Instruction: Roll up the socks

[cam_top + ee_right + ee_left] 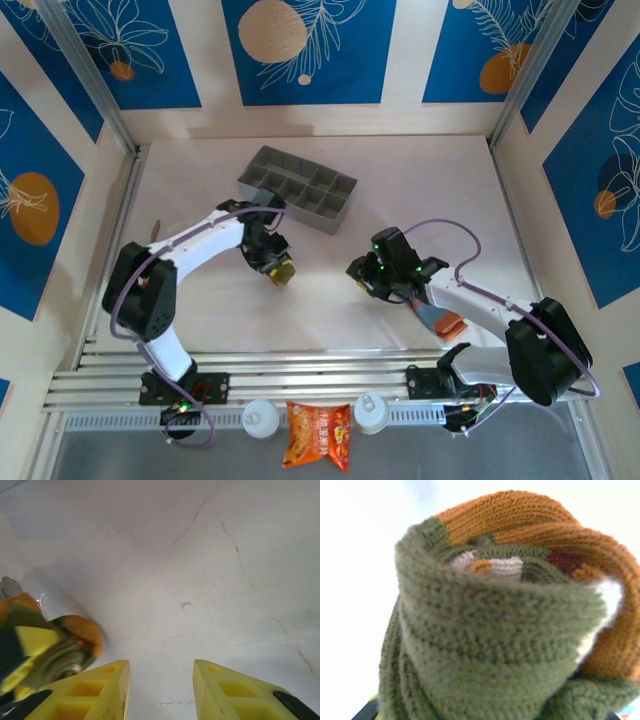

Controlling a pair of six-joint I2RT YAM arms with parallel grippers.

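Observation:
The olive-brown sock (490, 645), bunched into a roll with its orange toe (530, 520) on top, sits right in front of the left wrist camera. In the top view my left gripper (276, 264) is shut on this sock (284, 274) just above the table's middle. The same roll (75, 640) shows at the left of the right wrist view. My right gripper (364, 279) (160, 667) stands open over bare table, its yellow fingers (100, 690) apart and holding nothing. The grey-blue sock (432, 316) with its orange cuff lies partly under the right forearm.
A grey divided tray (297, 188) lies behind the left gripper. An orange snack packet (318, 435) and two white caps (260, 418) sit on the rail at the near edge. Walls close in the table on three sides.

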